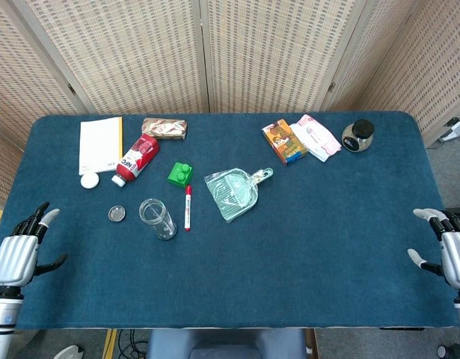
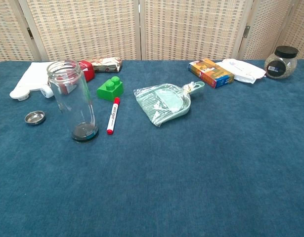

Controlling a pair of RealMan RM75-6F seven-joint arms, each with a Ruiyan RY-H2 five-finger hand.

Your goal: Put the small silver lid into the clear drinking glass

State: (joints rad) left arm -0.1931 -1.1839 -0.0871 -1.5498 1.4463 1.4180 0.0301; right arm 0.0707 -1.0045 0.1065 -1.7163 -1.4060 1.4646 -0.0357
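While the small round silver metal lid [image 1: 117, 214] lies flat on the blue felt tabletop [image 1: 304, 254], it sits ahead of the left hand [image 1: 20, 250] and off toward the right hand's side, apart from it with bare felt between. Just beyond the lid from that hand, close but not touching, stands the tall clear drinking glass [image 1: 157, 218], upright with its mouth up and nothing inside it. The left hand hovers at the tabletop's near left edge, fingers spread wide and holding nothing. The right hand [image 1: 448, 250] is at the near right edge, well apart from lid and glass, its fingers also apart and holding nothing.

Past the glass from the left hand lies a red-capped white marker pen [image 1: 188, 207], then a green toy building block [image 1: 180, 173] and a pale green plastic dustpan [image 1: 233, 193]. Ahead of the left hand are a small white round cap [image 1: 90, 179], a white notebook with a yellow spine [image 1: 100, 143], a red bottle lying on its side [image 1: 137, 158] and a brown-and-white wrapped packet [image 1: 164, 129]. Far ahead of the right hand sit an orange box [image 1: 284, 141], a white-and-pink pouch [image 1: 316, 137] and a black-lidded glass jar [image 1: 357, 135]
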